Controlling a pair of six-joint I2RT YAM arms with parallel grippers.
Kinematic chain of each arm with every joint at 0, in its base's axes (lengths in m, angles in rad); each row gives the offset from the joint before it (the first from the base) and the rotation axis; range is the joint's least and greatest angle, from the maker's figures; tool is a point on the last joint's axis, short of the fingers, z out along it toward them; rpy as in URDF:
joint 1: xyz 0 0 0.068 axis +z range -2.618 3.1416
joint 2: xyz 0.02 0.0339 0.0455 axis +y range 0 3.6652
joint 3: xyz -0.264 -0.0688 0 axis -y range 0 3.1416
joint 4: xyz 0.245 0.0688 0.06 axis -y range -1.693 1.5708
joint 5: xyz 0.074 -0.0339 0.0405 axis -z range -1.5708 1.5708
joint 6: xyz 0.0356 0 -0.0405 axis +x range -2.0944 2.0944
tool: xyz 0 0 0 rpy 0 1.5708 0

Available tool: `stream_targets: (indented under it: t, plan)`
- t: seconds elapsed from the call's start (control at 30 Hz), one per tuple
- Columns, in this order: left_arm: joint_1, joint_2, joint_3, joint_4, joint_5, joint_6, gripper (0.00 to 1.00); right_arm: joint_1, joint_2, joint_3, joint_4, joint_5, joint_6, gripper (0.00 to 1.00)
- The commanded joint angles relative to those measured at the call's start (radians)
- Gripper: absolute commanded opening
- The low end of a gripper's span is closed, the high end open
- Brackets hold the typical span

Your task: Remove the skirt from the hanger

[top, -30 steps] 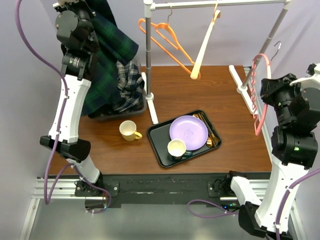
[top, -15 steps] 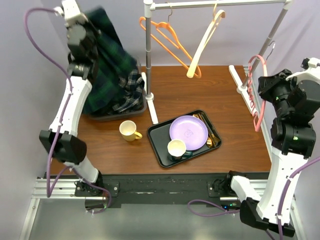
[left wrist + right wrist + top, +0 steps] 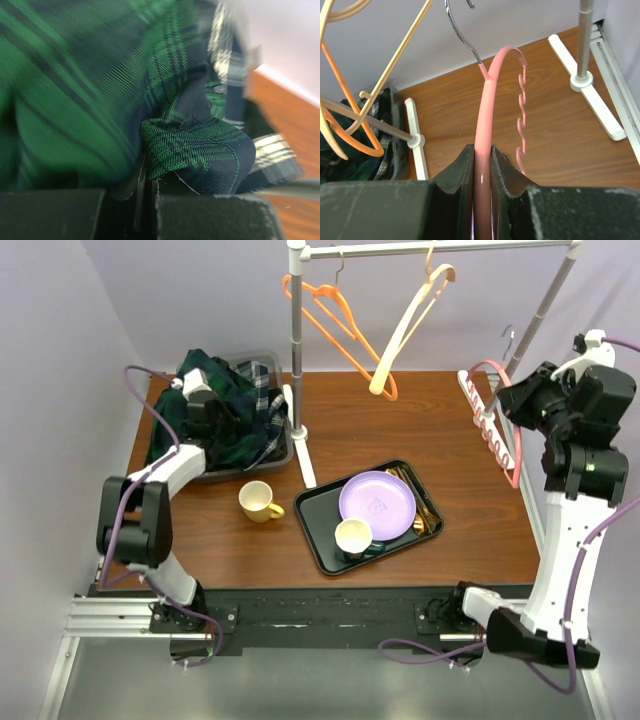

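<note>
The dark green plaid skirt point(image 3: 232, 405) lies bunched in the grey bin point(image 3: 262, 356) at the back left of the table. My left gripper point(image 3: 200, 412) is low over the bin, shut on a fold of the skirt point(image 3: 195, 150), and its jaws point(image 3: 146, 195) are nearly together. My right gripper point(image 3: 522, 400) at the far right is shut on the bare pink hanger point(image 3: 497, 430). In the right wrist view the gripper point(image 3: 482, 165) pinches the hanger's pink arm point(image 3: 487, 110). The hanger's metal hook points up and no cloth is on it.
A white clothes rack crosses the back, with its pole point(image 3: 297, 350) beside the bin and a foot point(image 3: 478, 400) near the pink hanger. An orange hanger point(image 3: 335, 315) and a cream hanger point(image 3: 405, 325) hang on it. A yellow mug point(image 3: 260, 502) and a black tray point(image 3: 318, 540) with a purple plate point(image 3: 378, 502) sit mid-table.
My left arm has come down from high up, bringing the skirt into the bin. My right gripper has moved back and tilted with the pink hanger.
</note>
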Motion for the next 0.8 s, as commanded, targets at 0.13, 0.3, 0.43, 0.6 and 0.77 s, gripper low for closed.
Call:
stream_targets:
  t: [0.13, 0.3, 0.43, 0.6, 0.77]
  plan:
    - [0.005, 0.175, 0.087, -0.035, 0.084, -0.028, 0.04, -0.005, 0.134, 0.204, -0.021, -0.082, -0.065, 0.00]
    - [0.007, 0.178, 0.087, -0.047, 0.077, -0.028, 0.23, -0.006, 0.233, 0.303, 0.031, -0.103, -0.044, 0.00]
    - [0.007, 0.190, 0.061, -0.033, 0.086, -0.047, 0.31, -0.005, 0.334, 0.411, 0.004, -0.102, -0.035, 0.00]
    - [0.004, 0.161, 0.031, 0.008, 0.104, -0.056, 0.54, -0.005, 0.304, 0.402, 0.097, -0.028, -0.027, 0.00]
    - [-0.001, 0.102, 0.060, -0.012, 0.133, -0.057, 0.61, -0.005, 0.274, 0.394, 0.150, 0.007, -0.016, 0.00]
